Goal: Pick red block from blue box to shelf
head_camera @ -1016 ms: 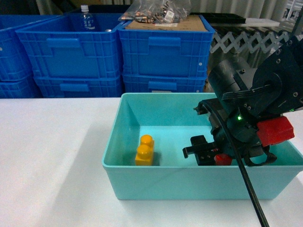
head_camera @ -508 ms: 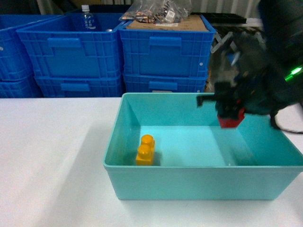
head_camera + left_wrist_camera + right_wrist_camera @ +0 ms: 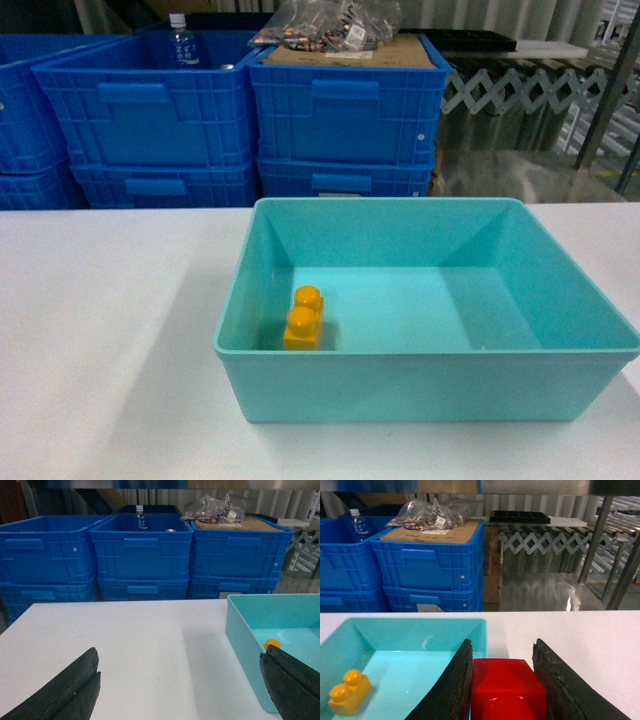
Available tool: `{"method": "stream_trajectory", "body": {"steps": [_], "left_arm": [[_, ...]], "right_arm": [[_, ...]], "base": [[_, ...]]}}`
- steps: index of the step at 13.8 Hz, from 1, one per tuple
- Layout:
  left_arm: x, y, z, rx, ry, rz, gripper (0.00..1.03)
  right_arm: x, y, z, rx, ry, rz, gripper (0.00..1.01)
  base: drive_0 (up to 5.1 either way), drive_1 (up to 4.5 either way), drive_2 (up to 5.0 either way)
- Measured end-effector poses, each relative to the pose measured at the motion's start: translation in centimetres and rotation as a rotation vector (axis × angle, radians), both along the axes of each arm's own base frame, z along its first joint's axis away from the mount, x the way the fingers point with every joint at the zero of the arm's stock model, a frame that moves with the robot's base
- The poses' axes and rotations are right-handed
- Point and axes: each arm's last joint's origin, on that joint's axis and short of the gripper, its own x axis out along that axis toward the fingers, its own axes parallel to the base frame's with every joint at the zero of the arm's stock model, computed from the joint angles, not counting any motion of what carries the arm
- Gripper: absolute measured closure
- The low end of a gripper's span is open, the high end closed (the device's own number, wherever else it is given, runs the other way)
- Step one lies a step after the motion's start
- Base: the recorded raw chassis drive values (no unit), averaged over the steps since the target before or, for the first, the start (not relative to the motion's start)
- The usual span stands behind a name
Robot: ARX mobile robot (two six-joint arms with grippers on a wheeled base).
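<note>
One red block (image 3: 509, 687) sat pinched between the two dark fingers (image 3: 451, 690) of the right gripper (image 3: 506, 682), raised above the white table (image 3: 110, 330) just right of the blue box (image 3: 482, 630); neither the block nor that gripper appeared in the head view. One blue box, a light turquoise tub (image 3: 420, 395), stood on the table, and inside it lay a single yellow-orange two-stud brick (image 3: 303, 318) near its left wall. The left gripper (image 3: 175, 685) hung low over the table to the left of the tub with its two dark fingers (image 3: 65, 690) spread wide and nothing between them. Behind the table, the left wrist view showed six dark blue ribbed crates (image 3: 141, 547) stacked in three columns of two. One clear water bottle (image 3: 180, 38) stood in the middle upper crate, its label too small to read. The right upper crate carried one cardboard sheet (image 3: 432, 532) with one clear bag of small parts (image 3: 427, 515) on top; a white tag on the bag was not legible. Far right, grey steel posts (image 3: 597, 537) and a silver expanding lattice (image 3: 545, 542) stood in the background.
</note>
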Motion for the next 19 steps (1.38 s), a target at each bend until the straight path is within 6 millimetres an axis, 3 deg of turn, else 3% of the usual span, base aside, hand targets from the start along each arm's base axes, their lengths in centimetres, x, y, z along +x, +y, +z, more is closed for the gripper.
{"method": "stream_trajectory", "body": {"steps": [7,14,19], "left_arm": [[0.0,0.0,0.0,0.0,0.0,0.001,0.05],[0.0,0.0,0.0,0.0,0.0,0.0,0.05],[0.0,0.0,0.0,0.0,0.0,0.0,0.05]], "right_arm": [[-3.1,-2.7,-3.1,0.003,-0.009,-0.052,0.71],[-4.8,-2.5,-4.8,0.003,-0.028,-0.03,0.72],[-5.5,-2.5,-4.8,0.004,-0.025,-0.03,0.72]], "base": [[0.0,0.0,0.0],[0.0,0.0,0.0],[0.0,0.0,0.0]]}}
